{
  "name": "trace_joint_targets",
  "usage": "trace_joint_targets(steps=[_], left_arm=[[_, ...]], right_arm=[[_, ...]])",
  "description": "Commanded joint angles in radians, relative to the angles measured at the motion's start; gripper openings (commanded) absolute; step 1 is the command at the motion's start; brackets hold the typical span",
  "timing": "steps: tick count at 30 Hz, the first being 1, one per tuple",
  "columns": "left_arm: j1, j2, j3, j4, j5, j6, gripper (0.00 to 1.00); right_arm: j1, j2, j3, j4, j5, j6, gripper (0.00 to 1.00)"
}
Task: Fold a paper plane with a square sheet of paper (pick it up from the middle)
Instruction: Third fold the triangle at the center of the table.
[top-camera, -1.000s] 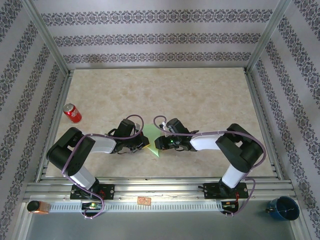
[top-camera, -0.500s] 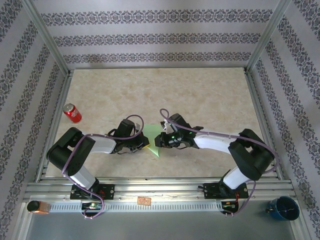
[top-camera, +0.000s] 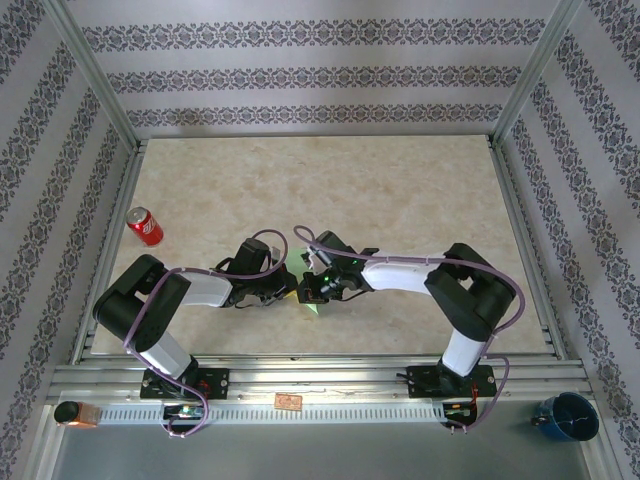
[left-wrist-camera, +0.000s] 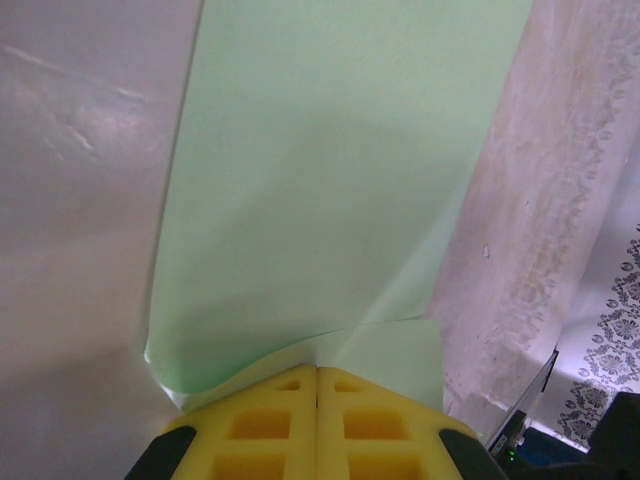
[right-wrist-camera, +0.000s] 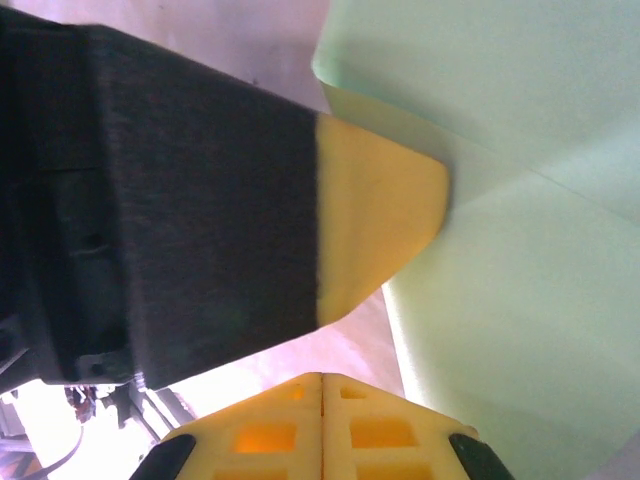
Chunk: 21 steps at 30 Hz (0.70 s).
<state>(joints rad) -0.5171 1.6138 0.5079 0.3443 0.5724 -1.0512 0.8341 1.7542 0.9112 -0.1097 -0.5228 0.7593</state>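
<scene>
paper (left-wrist-camera: 330, 200) lt green | can (top-camera: 145, 227) red | table (top-camera: 400, 190) beige marbled | walls (top-camera: 300, 80) gry floral stripes | cup (top-camera: 568, 415) blue

The far half of the bench (top-camera: 380, 180) is open. At the front middle the left arm (top-camera: 200, 288) and right arm (top-camera: 410, 272) block passage, fingers (right-wrist-camera: 380, 230) seemingly almost touching over the paper (top-camera: 313, 306). A can (top-camera: 145, 227) stands by the left edge.

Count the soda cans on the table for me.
1. The red soda can sits near the table's left edge, well apart from the green paper; the arms could hide another.
</scene>
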Motion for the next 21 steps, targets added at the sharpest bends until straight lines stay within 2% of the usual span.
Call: trace_joint_targets(steps=[1,21], left_arm=[[-0.009,0.015,-0.012,-0.041,-0.035,0.028,0.0],[-0.008,0.013,-0.025,-0.035,-0.043,0.022,0.0]], right_arm=[[0.012,0.035,0.026,-0.046,-0.005,-0.022,0.08],[0.02,0.028,-0.085,-0.005,0.006,0.002,0.09]])
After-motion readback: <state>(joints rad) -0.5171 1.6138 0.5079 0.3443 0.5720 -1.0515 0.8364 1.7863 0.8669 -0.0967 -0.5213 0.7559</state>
